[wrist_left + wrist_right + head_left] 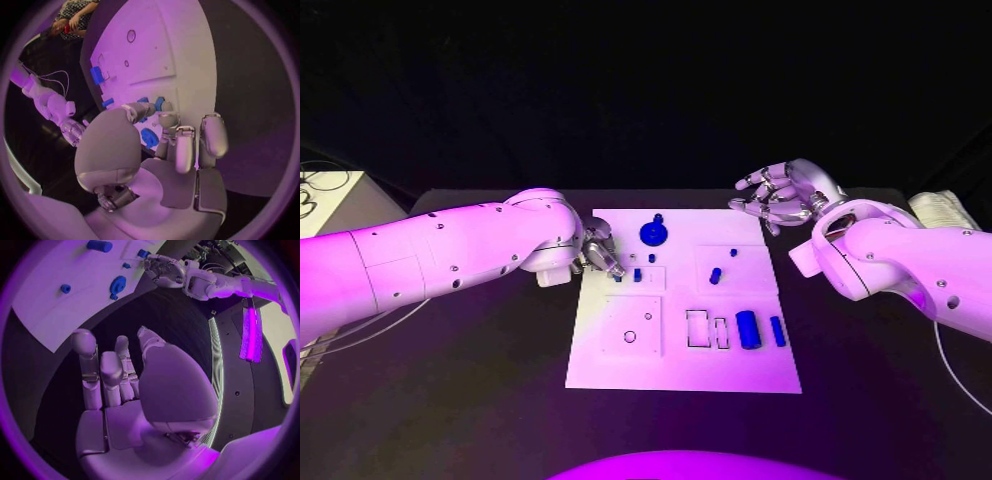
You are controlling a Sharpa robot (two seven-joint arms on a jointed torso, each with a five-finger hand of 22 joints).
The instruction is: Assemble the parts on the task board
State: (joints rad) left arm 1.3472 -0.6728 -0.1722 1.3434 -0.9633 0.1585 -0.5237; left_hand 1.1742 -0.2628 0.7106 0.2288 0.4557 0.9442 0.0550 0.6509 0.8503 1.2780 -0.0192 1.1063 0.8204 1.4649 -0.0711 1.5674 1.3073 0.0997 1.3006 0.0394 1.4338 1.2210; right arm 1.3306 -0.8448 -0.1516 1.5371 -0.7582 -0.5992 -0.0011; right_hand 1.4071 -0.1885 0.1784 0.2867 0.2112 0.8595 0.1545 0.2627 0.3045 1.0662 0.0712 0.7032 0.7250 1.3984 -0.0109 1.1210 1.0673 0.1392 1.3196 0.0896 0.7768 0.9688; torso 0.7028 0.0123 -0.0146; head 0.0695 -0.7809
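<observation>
Two white arms reach in over a black surface (473,400), one from each side, with the white task board (682,370) lying between them. No brand, label or writing can be read on anything here.

At the board's left edge, the left hand (599,251) hovers low over the plate, its fingers (185,150) curled in beside small blue parts. In the left wrist view a small blue peg (160,103) sits right at the tip of the thumb and another blue piece (149,138) lies just beside the curled fingers; whether the hand actually pinches one of them, I cannot tell.

Off the board's far right corner, the right hand (783,194) hovers above the dark surface, fingers apart and holding nothing. Its wrist view shows the fingers (84,365) raised and spread over bare black surface, well apart from the board.

On the board, a round blue knob (653,234) stands near the far edge, close to the left hand. A short blue peg (715,276) lies near the middle. Toward the near right, a blue cylinder (747,329) and a slimmer blue bar (777,331) stand side by side, just beside rectangular recesses (705,329). A square outline (633,326) with small holes marks the near left part.

Around the surface the room is dark, and thin cables (326,185) rest on a pale stand at the far left.
</observation>
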